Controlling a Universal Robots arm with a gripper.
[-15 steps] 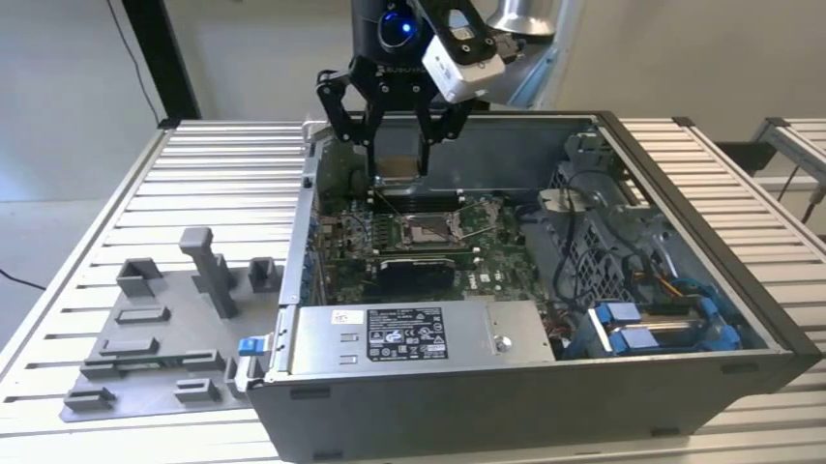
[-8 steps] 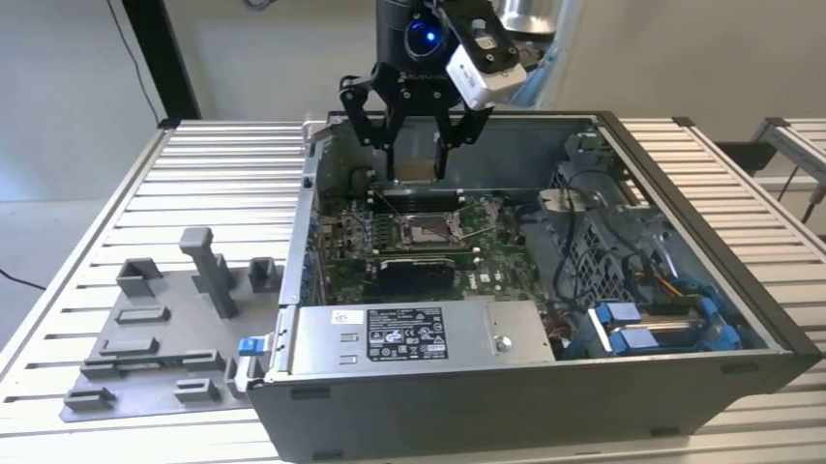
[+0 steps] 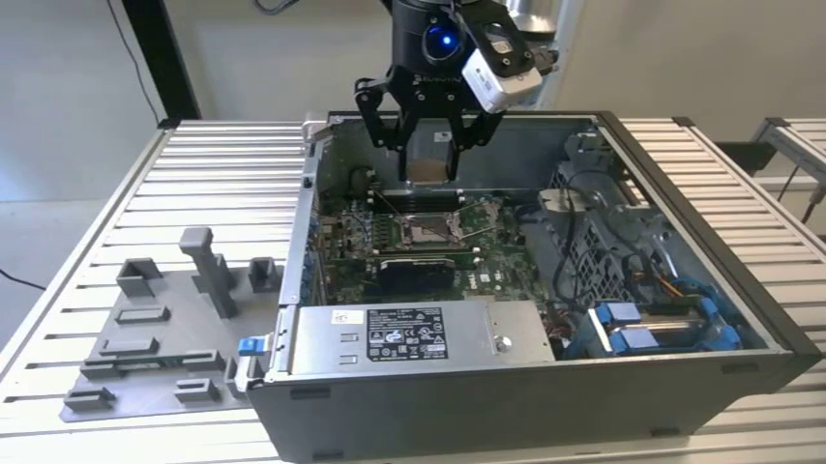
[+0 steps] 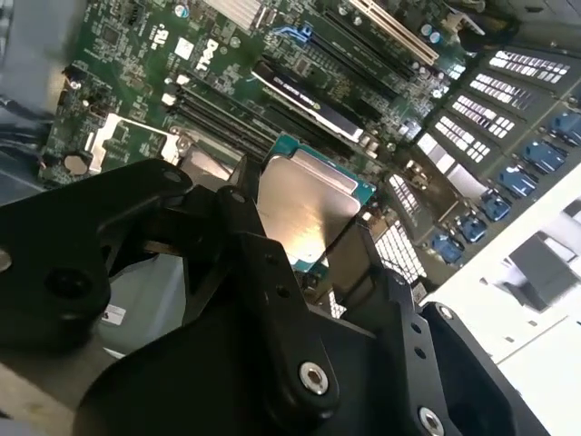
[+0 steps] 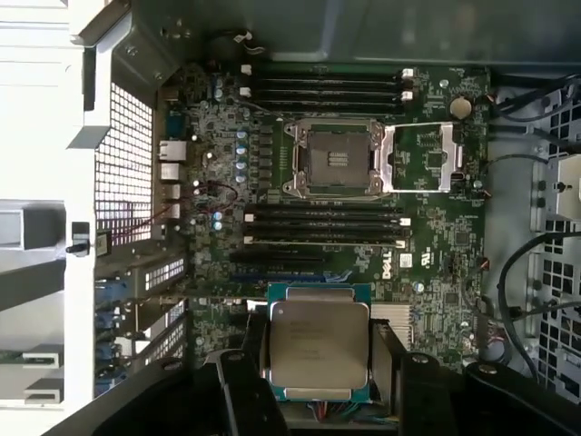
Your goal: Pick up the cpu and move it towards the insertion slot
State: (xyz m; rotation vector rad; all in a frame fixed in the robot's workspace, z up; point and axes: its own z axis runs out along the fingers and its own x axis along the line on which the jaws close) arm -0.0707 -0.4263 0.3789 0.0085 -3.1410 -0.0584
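While the arm hangs over the open computer case (image 3: 775, 329), we see the tool (image 3: 430, 145) clenched on the cpu (image 5: 318, 343), so the chip sits right between the black fingers (image 5: 243, 381) rather than off to any side of them. In both wrist views its silvery heat-spreader face (image 4: 309, 204), edged by a green border, faces the cameras, held flat and roughly parallel to the motherboard (image 5: 436, 263) below.

The relation that matters is cpu to insertion slot (image 5: 338, 159). In the first wrist view the slot shows as a square metal-framed socket with a brownish contact centre, its load plate (image 5: 422, 159) swung open beside it, and it lies well apart from the chip in that picture, with a bank of black memory slots (image 5: 322, 224) between the two. In the exterior view the socket (image 3: 427, 229) lies almost directly below the tool, which hangs clear above the case's rim. We judge the chip is lifted and carried over the board, above the socket region but not yet down near it; how exactly the chip's edges line up with the socket frame we cannot tell.

On the slatted bench (image 3: 232, 164), to the exterior view's left of the case, a grey fixture plate (image 3: 162, 333) with upright blocks stands, well apart from the tool.
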